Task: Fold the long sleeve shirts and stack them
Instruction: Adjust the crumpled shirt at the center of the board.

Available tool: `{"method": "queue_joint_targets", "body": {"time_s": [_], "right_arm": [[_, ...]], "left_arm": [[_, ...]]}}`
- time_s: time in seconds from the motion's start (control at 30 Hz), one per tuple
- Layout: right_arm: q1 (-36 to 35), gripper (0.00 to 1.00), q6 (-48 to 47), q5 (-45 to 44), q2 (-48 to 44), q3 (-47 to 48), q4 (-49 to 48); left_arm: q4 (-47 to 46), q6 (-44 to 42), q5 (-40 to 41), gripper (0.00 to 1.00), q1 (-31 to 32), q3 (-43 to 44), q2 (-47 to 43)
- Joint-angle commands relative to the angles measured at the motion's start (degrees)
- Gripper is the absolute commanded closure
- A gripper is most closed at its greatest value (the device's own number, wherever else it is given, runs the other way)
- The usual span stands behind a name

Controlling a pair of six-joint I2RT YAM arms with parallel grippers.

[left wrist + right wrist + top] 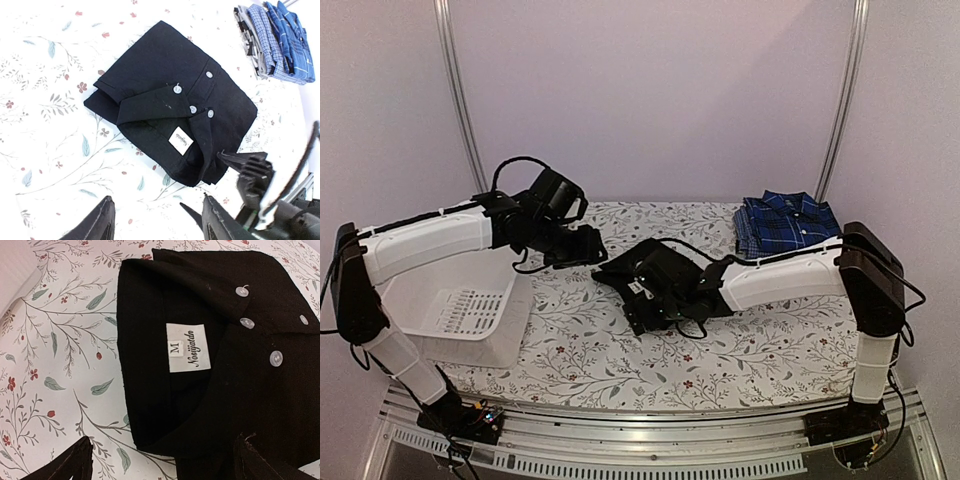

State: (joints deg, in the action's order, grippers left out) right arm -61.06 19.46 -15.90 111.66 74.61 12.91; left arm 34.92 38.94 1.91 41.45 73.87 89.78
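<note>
1. Black cloth folded into a compact packet sits mid-table: the black shirt (pixel 620 268), collar up, with pale buttons (pixel 276 358) and a white neck label (pixel 185 347) showing.
2. Right claw (pixel 164 440) hangs right over the collar end, fingers spread wide to either side of the shirt's edge, gripping nothing.
3. Left claw (pixel 155 200) hovers off the shirt's left side, apart from it, fingers parted and empty.
4. Plaid shirt (pixel 785 220) lies folded at the far right of the table, well apart from the black one, so the stacking spot is away and to the right of the right claw.
5. Long axis of the packet seems to run slantwise, far-left to near-right, collar side toward the near left. The right arm is nearer both shirts, so I judge the carry falls to it; folding looks done, stacking not yet.
6. Flowered tablecloth (pixel 580 350) covers the table. It lies flat, and a packet pinched at one edge may unfold as it rises.
7. White basket (pixel 460 310) sits near left, under the left arm. Plain pale walls (pixel 650 90) and two metal poles (pixel 460 100) close the back.
</note>
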Motion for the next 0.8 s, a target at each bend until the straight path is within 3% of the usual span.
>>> {"method": "queue_joint_targets", "body": {"time_s": [0.0, 0.17, 0.27, 0.47, 0.63, 0.77], "right_arm": [[-1.55, 0.04, 0.82, -6.12, 4.21, 3.00, 2.12], [-1.70, 0.07, 2.59, -13.29, 7.19, 6.20, 4.78], [-1.72, 0.15, 4.15, -17.54, 7.74, 7.40, 6.26], [-1.61, 0.43, 4.97, -20.35, 5.77, 7.39, 6.39], [-1.29, 0.79, 5.52, -20.61, 3.73, 6.96, 6.56], [0.07, 0.94, 6.31, -19.10, 1.04, 6.69, 7.01]], "left_arm": [[0.37, -1.02, -0.71, 0.41, -0.99, -0.55, -1.63], [0.40, -1.31, -0.86, 0.42, -1.11, -0.56, -1.45], [0.32, -1.38, -0.90, 0.42, -1.16, -0.77, -1.63], [-0.47, -1.50, -1.39, 0.42, -1.37, -2.31, -1.73], [-1.72, -1.32, -1.47, 0.45, -1.44, -3.59, -1.46], [-2.90, -1.09, -2.95, 0.50, -1.48, -4.62, -0.90]]}}
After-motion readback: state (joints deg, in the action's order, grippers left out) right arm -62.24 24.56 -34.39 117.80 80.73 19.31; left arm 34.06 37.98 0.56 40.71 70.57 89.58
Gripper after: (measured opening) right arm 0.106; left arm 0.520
